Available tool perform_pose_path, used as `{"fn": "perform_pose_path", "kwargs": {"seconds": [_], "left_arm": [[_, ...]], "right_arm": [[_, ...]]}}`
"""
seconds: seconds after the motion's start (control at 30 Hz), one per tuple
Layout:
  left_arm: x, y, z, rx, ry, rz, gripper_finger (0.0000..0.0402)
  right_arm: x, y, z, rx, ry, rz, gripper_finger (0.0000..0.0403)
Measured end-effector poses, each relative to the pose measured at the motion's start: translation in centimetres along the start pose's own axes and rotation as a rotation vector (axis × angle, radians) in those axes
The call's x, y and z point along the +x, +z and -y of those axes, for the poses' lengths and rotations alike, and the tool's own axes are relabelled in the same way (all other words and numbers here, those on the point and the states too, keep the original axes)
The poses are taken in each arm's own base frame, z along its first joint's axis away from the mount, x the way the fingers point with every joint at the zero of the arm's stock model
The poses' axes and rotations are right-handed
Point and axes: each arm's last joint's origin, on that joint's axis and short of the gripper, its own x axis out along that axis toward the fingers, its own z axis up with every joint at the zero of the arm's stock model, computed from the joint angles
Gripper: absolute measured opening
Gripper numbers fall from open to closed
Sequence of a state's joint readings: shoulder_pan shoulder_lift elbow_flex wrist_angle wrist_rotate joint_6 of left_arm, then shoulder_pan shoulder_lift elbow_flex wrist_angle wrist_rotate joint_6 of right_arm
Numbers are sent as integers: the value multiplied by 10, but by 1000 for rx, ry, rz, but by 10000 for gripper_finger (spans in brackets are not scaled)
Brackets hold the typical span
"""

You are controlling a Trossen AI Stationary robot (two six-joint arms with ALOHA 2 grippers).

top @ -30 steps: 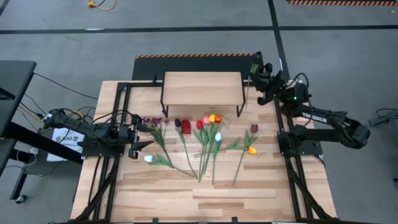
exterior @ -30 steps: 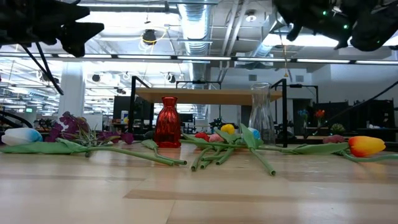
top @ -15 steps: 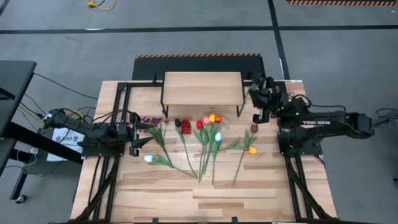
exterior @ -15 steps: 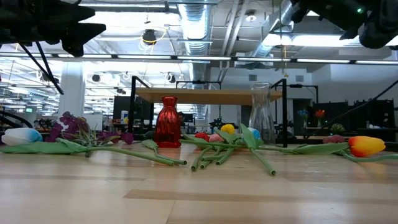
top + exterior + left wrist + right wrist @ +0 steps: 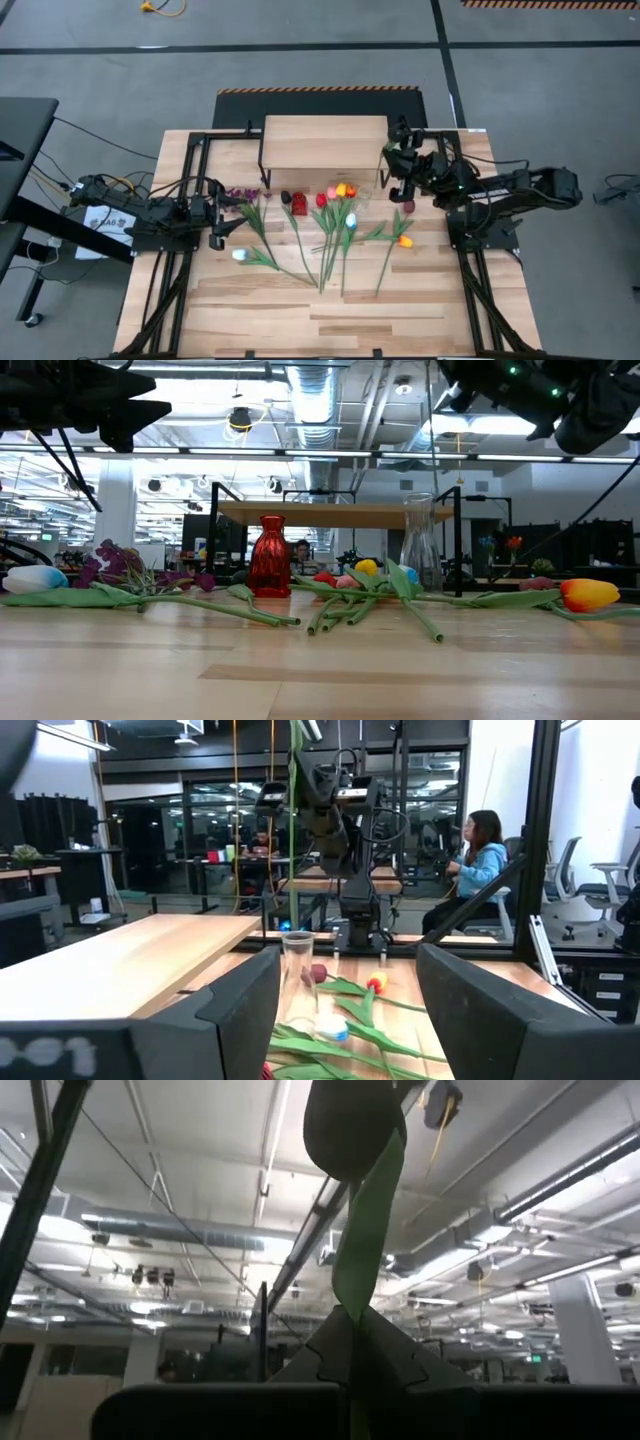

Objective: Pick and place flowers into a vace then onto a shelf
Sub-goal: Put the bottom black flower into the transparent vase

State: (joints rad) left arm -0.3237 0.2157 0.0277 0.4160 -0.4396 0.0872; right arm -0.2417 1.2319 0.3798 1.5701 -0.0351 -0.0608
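R gripper (image 5: pixel 392 168) is up over the desk (image 5: pixel 330 310) by the shelf's (image 5: pixel 325 142) right end, fingers pinching a green stem (image 5: pixel 362 1245); the flower on it (image 5: pixel 350 1120) shows dark in the right wrist view, colour can't tell. L gripper (image 5: pixel 240 213) hovers at the desk's left side w/ fingers spread, holding nothing, next to the purple blossoms (image 5: pixel 243 194). Rest of the flowers (image 5: pixel 335 225) lie on the desk in front of the shelf, stems fanned toward the front edge. Red vase (image 5: pixel 268 557) and clear glass vase (image 5: pixel 420 544) stand upright near the shelf. A person (image 5: pixel 478 870) sits beyond the desk.
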Motion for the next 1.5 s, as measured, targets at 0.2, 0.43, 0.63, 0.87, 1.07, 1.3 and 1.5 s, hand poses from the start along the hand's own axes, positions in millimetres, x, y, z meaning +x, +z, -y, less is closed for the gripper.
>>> {"fn": "perform_pose_path", "kwargs": {"seconds": [0.2,0.43,0.63,0.87,1.07,1.3,1.5], "left_arm": [[0,0,0,0,-1,-1,224],[0,0,0,0,-1,-1,224],[0,0,0,0,-2,-1,224],[0,0,0,0,-5,0,224],[0,0,0,0,-5,-1,224],[0,-1,0,2,-4,-6,224],[0,-1,0,2,-4,-6,224]], "right_arm": [[5,4,-7,14,25,26,0],[6,5,-14,19,49,25,0],[10,-8,-15,17,39,-15,0],[19,-17,-15,15,38,-31,0],[19,-19,-16,16,39,-41,0],[19,-24,-16,24,44,-91,17],[18,-29,-16,23,47,-140,21]]}}
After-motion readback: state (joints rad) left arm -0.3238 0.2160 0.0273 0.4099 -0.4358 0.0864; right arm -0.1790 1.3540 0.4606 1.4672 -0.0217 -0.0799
